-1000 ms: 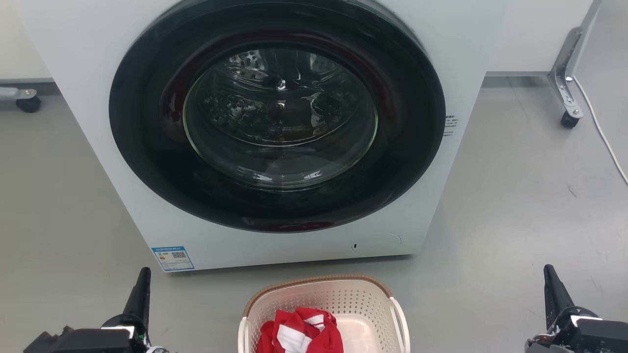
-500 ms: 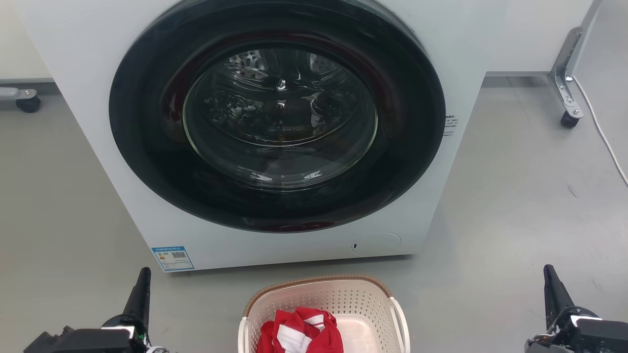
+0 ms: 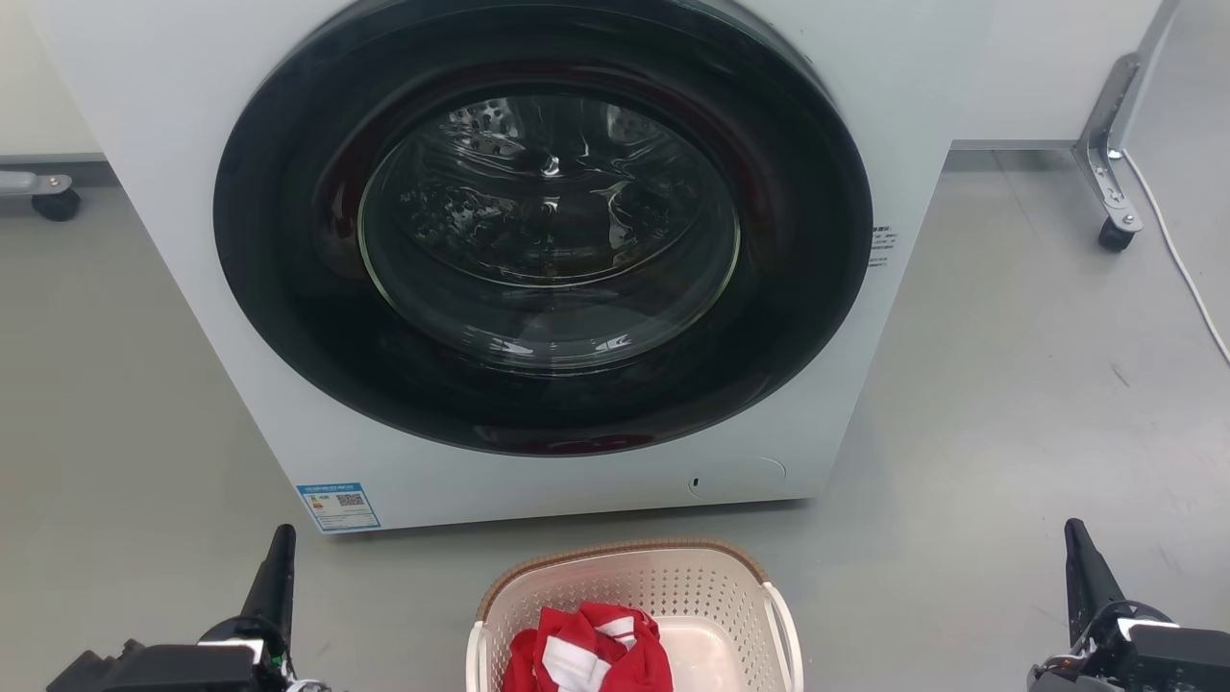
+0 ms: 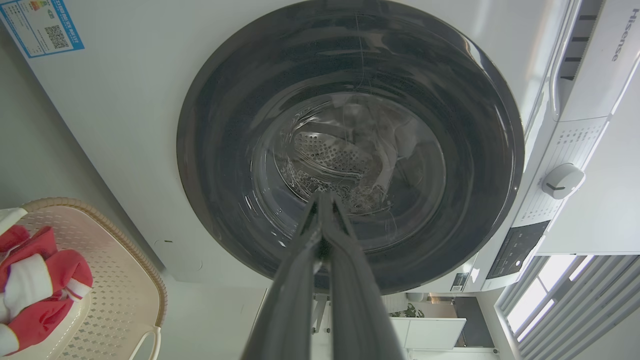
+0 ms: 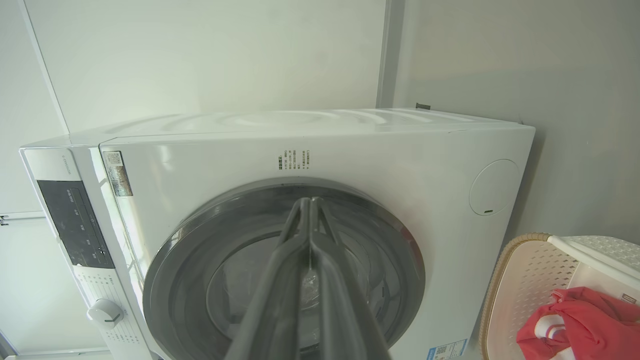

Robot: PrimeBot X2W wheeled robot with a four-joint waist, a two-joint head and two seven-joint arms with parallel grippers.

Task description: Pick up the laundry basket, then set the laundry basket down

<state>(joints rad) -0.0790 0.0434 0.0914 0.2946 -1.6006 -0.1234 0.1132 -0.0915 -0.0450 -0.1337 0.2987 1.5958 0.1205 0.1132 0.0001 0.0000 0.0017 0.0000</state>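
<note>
The laundry basket [image 3: 673,586] stands on the grey floor at the bottom centre of the head view, cream-white and perforated with a brown rim, holding a red and white garment [image 3: 586,654]. Its white side handle [image 3: 788,625] shows on the right. The basket also appears in the left wrist view [image 4: 115,280] and the right wrist view [image 5: 530,290]. My left gripper [image 3: 281,540] is at the lower left, well apart from the basket, fingers shut together and empty. My right gripper [image 3: 1076,534] is at the lower right, equally far off, shut and empty.
A white front-loading washing machine [image 3: 538,259] with a dark round door, shut, stands just behind the basket. A metal frame leg on a castor [image 3: 1115,231] and a white cable [image 3: 1182,269] are at the right. Another castor [image 3: 53,202] is at the far left.
</note>
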